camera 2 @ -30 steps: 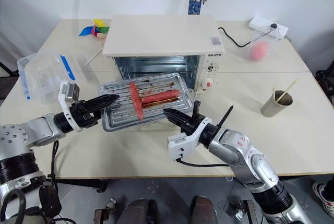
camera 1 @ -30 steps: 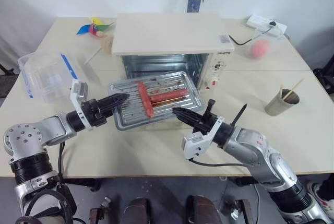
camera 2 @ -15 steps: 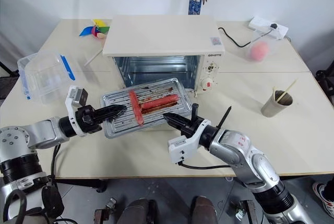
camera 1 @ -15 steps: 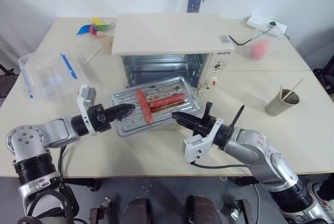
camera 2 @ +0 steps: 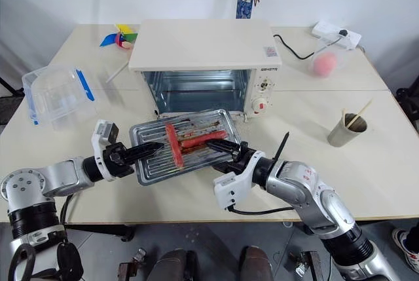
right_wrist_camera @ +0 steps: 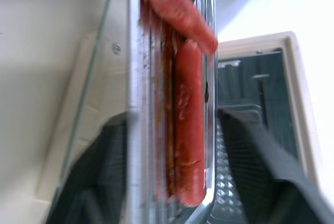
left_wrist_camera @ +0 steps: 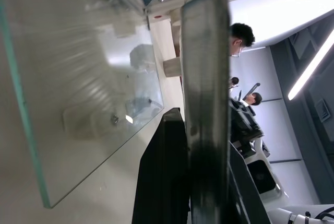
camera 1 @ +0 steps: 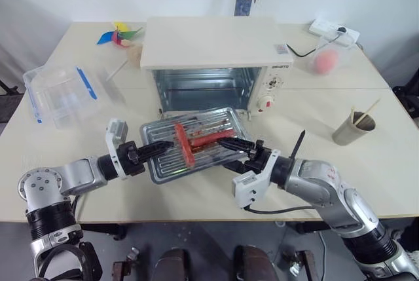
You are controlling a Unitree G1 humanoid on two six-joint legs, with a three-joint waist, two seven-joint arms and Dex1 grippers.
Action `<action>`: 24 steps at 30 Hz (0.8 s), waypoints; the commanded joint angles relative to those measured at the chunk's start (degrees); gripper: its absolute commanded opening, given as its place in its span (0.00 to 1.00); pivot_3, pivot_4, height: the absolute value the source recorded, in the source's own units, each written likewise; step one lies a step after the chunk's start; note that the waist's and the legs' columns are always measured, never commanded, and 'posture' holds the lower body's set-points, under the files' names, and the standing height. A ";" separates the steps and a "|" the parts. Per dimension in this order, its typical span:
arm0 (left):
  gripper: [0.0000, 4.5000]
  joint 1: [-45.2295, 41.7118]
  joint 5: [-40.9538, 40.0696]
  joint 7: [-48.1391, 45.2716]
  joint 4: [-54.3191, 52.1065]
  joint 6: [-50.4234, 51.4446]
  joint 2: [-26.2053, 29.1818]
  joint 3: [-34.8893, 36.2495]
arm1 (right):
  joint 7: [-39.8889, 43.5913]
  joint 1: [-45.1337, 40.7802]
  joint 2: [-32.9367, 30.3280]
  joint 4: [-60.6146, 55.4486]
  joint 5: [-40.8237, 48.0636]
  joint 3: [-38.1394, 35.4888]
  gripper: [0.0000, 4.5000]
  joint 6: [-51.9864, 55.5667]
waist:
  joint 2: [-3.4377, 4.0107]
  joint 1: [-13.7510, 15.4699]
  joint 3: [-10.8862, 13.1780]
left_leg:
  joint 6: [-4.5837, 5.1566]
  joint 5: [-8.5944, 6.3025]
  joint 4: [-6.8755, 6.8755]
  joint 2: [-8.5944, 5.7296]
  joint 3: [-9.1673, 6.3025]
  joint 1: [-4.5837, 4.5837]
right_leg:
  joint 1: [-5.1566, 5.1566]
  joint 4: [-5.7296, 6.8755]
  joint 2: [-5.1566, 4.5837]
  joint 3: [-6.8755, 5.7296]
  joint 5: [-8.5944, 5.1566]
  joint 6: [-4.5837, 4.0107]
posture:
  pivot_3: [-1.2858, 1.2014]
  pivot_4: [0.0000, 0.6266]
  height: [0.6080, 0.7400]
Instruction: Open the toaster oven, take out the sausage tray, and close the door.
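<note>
1. Head views: a pale cream desk [camera 1: 393, 163] made of joined panels stands before a white wall, with a blue patterned strip hanging on that wall behind the boxy cream-white toaster oven [camera 1: 213, 42]. The oven sits at the middle of the desk's far half, its cavity open and its glass-paned door [camera 1: 167, 109] folded down flat in front. The shallow silver metal sausage tray [camera 1: 196, 142] with red sausages lies tilted over that lowered door, outside the cavity. The left pincer [camera 1: 159, 147] is clamped on the tray's left rim. The right pincer [camera 1: 230, 143] is at the tray's right rim, its black fingers spread to either side of the rim.
2. Around the desk: a clear plastic box with blue clips [camera 1: 59, 94] near the left edge, a colourful pinwheel [camera 1: 119, 33] at the far left corner, a white power strip [camera 1: 334, 31] and a pink ball in a clear bag [camera 1: 323, 61] at the far right corner, a grey-green cup with sticks [camera 1: 353, 128] near the right edge.
3. Left wrist view: black fingers [left_wrist_camera: 162, 182] pinch the tray's thin metal rim, beside the glass pane; beyond is a room with strip lights on the ceiling and people in the distance.
4. Right wrist view: blurred dark fingers [right_wrist_camera: 255, 172] stand wide on either side of the tray, sausages [right_wrist_camera: 188, 125] between, the oven cavity behind.
</note>
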 commanded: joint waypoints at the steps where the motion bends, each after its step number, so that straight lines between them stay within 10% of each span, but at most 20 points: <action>1: 0.00 1.21 -2.80 1.92 1.94 -1.75 -0.64 0.39 | 1.42 1.09 -0.87 -3.53 7.35 -2.94 0.95 -0.43 | 0.00 0.01 0.00 | 0.00 0.00 0.00 0.00 0.00 0.00 | 0.00 0.00 0.00 0.00 0.00 0.00 | 0.52 0.24 1.00; 17: 0.00 9.84 -26.89 12.57 -2.68 -14.30 1.05 -4.85 | 16.38 4.90 -13.79 3.88 26.39 -11.42 0.99 8.18 | -0.02 1.09 0.00 | 0.03 -0.02 0.01 0.00 -0.13 0.09 | 0.03 -0.05 -0.01 0.20 0.00 0.00 | 0.52 0.24 1.00; 24: 0.00 18.08 -29.93 13.62 -9.88 -22.31 -0.11 -2.09 | 14.54 0.53 -13.66 18.95 23.45 -11.09 0.56 5.17 | -0.02 1.27 0.00 | 0.06 -0.03 0.03 -0.01 0.06 0.13 | 0.03 -0.14 0.01 0.36 0.00 -0.01 | 0.52 0.24 1.00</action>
